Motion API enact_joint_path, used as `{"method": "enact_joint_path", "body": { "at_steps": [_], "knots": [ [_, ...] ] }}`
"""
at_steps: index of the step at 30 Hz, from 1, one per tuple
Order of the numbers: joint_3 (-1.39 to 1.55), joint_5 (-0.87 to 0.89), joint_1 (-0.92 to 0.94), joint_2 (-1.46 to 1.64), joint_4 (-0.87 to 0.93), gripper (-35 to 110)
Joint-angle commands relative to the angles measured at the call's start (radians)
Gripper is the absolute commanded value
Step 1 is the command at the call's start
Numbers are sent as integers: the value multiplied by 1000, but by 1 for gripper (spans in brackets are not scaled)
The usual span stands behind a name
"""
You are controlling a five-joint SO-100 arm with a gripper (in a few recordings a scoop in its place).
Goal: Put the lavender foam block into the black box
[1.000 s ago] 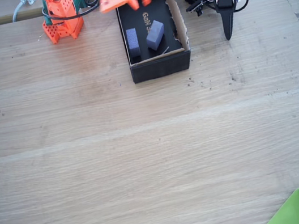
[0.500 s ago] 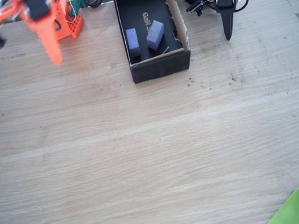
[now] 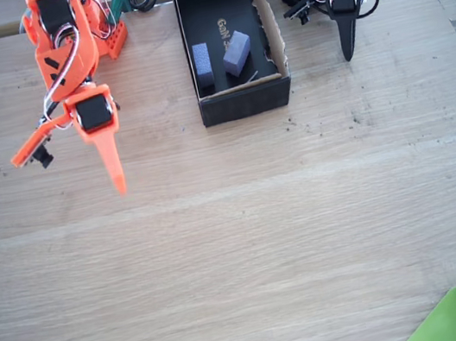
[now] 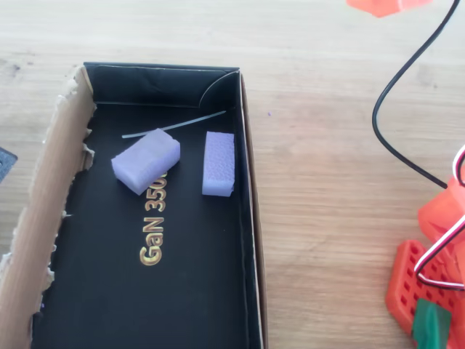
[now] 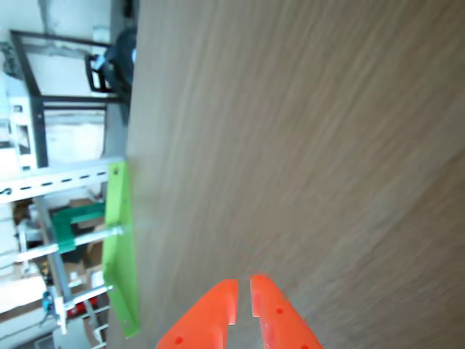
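The slim lavender foam block [image 3: 202,63] [image 4: 219,162] lies flat on the floor of the black box [image 3: 245,102] [image 4: 163,83], close to one long wall. A chunkier lavender block [image 3: 236,52] [image 4: 145,160] lies beside it at an angle, partly over the gold lettering. My orange gripper [image 3: 118,182] [image 5: 243,291] hangs over bare table well to the left of the box in the fixed view. It points toward the table's near side. Its fingertips stand nearly together with nothing between them.
The box has one torn brown cardboard side [image 4: 43,218]. A thin grey strip [image 4: 174,125] lies on its floor. The arm's orange base [image 3: 100,36] stands left of the box. A green board [image 3: 450,321] [image 5: 116,247] sits at the table's near right corner.
The arm has swung from above the box out to the left, then toward the near side over the table. Both blocks have stayed in the box.
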Motion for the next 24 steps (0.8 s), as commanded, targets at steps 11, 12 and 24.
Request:
{"method": "enact_joint_path", "body": {
  "at_steps": [11, 12, 24],
  "knots": [
    [419, 52, 54, 396, -69, 0],
    [431, 51, 61, 405, -64, 0],
    [699, 69, 52, 862, 124, 0]
  ]
}}
